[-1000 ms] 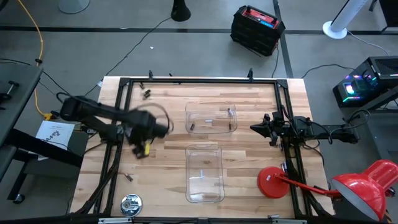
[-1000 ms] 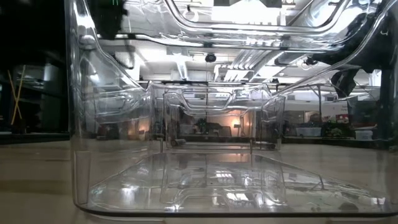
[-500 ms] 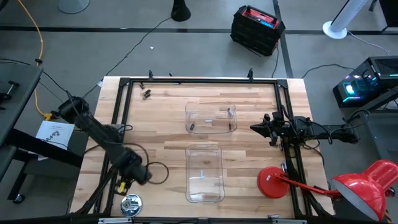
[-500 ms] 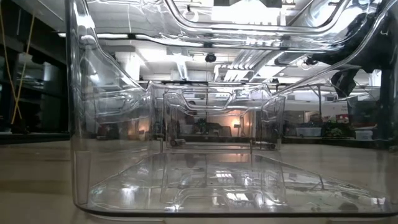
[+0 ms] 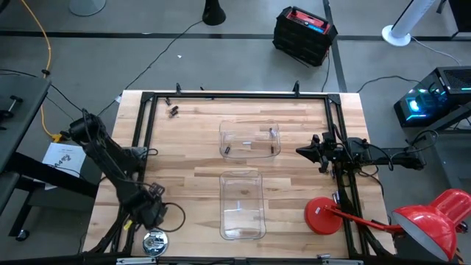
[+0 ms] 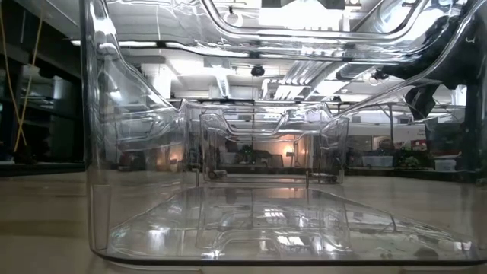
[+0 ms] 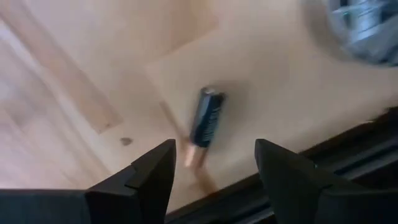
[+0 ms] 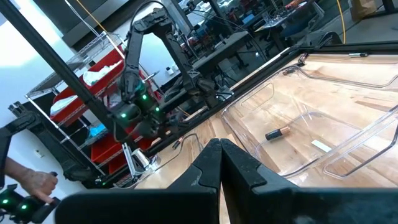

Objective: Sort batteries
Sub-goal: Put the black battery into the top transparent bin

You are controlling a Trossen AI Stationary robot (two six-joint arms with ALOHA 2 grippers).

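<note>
A dark battery (image 7: 205,124) with a copper-coloured end lies on its side on the wood near the table's near left corner. My left gripper (image 7: 214,152) points down over it, open, with one finger on either side and touching nothing. In the high view that gripper (image 5: 151,212) hides the battery. More batteries lie in the far clear tray (image 5: 250,140), one of them (image 8: 277,133) showing in the right wrist view. Others (image 5: 174,111) lie at the far left. My right gripper (image 5: 303,151) waits shut at the table's right side.
A round shiny metal disc (image 5: 155,241) lies just nearer than the left gripper. A second clear tray (image 5: 243,205) stands at the middle near the front. A red lamp base (image 5: 321,215) sits at the near right. A black frame rail (image 5: 140,147) runs along the left side.
My left gripper has swung from the left middle of the table toward the near edge and come down. It has rolled about its own line, stayed open, and now hangs over the loose battery beside the metal disc.
</note>
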